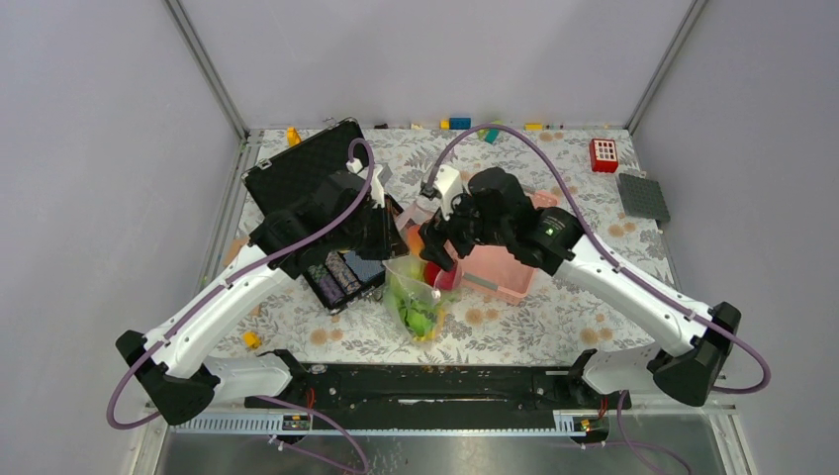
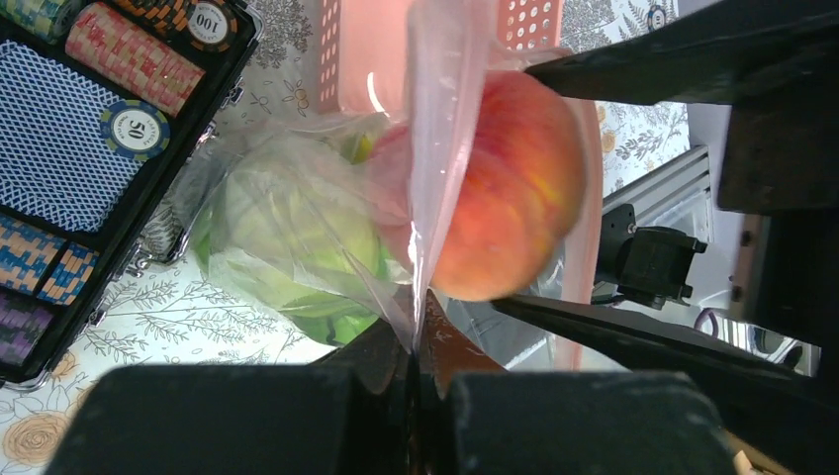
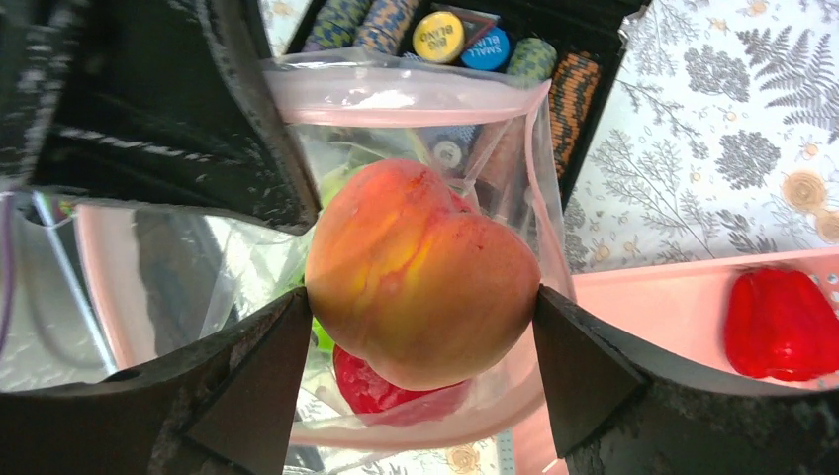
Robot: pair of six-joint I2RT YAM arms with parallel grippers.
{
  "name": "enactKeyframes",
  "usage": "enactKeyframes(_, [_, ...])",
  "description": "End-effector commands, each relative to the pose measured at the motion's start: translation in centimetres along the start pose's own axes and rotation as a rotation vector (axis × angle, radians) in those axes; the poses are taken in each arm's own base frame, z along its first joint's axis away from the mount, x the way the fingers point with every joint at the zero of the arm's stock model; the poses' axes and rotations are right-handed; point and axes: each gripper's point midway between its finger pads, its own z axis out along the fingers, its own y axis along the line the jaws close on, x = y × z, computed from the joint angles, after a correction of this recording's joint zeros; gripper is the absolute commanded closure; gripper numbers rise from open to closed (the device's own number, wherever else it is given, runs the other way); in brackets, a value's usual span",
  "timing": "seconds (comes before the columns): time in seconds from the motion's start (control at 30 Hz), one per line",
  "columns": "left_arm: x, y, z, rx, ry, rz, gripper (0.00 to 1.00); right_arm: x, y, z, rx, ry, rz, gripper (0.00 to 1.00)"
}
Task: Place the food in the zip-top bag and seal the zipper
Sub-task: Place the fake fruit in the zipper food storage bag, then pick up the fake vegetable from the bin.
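The clear zip-top bag (image 1: 416, 297) stands with its mouth open, and its zipper (image 3: 396, 101) runs as a pinkish strip along the far rim. My left gripper (image 2: 418, 341) is shut on the bag's edge and holds it up. My right gripper (image 3: 423, 297) is shut on an orange fruit (image 3: 416, 267), both fingers pressed to its sides, right above the bag's mouth. Inside the bag lie a pale green cabbage (image 2: 277, 223) and a red fruit (image 3: 371, 388). In the top view the right gripper (image 1: 437, 252) hangs over the bag.
The pink basket (image 1: 500, 272) sits right of the bag with a red food piece (image 3: 782, 322) in it. An open black case of poker chips (image 1: 341, 277) lies to the left. A red block (image 1: 604, 154) and a grey plate (image 1: 643, 196) rest at the far right.
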Motion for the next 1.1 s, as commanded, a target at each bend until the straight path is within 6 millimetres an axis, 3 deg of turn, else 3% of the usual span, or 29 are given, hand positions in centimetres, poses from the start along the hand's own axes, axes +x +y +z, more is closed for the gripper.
enactKeyframes(0.0, [-3.1, -3.3, -2.2, 0.117, -0.117, 0.039, 1.00, -0.4, -1.6, 0.2, 0.150, 0.056, -0.095, 0.44])
enactKeyframes(0.13, [-3.1, -3.3, -2.3, 0.119, -0.117, 0.040, 1.00, 0.1, -1.8, 0.8, 0.202, 0.119, -0.138, 0.35])
enactKeyframes(0.23, [-3.2, -3.1, -2.2, 0.110, -0.123, 0.040, 1.00, -0.1, -1.9, 0.8, 0.242, 0.121, -0.165, 0.06])
enactKeyframes(0.27, [-3.3, -3.2, -2.2, 0.110, -0.124, 0.039, 1.00, -0.3, -2.1, 0.8, 0.261, 0.116, -0.162, 0.01])
enactKeyframes(0.43, [-3.3, -3.1, -2.0, 0.105, -0.122, 0.037, 1.00, -1.5, -1.4, -0.3, 0.248, 0.056, -0.138, 0.01])
enactKeyframes(0.67, [-3.6, -2.6, -1.5, 0.073, -0.129, 0.032, 1.00, -3.9, 3.5, -4.1, 0.001, -0.168, -0.167, 0.00])
enactKeyframes(0.77, [-3.7, -2.4, -1.4, 0.063, -0.136, 0.031, 1.00, -4.8, 4.3, -5.8, -0.030, -0.240, -0.174, 0.00])
enactKeyframes(0.93, [-3.7, -2.1, -1.6, 0.052, -0.147, 0.024, 1.00, -5.8, 3.6, -7.7, 0.026, -0.316, -0.153, 0.00])
enactKeyframes(1.07, [-3.5, -1.9, -1.8, 0.052, -0.151, 0.018, 1.00, -6.2, 1.1, -8.8, 0.177, -0.362, -0.127, 0.00])
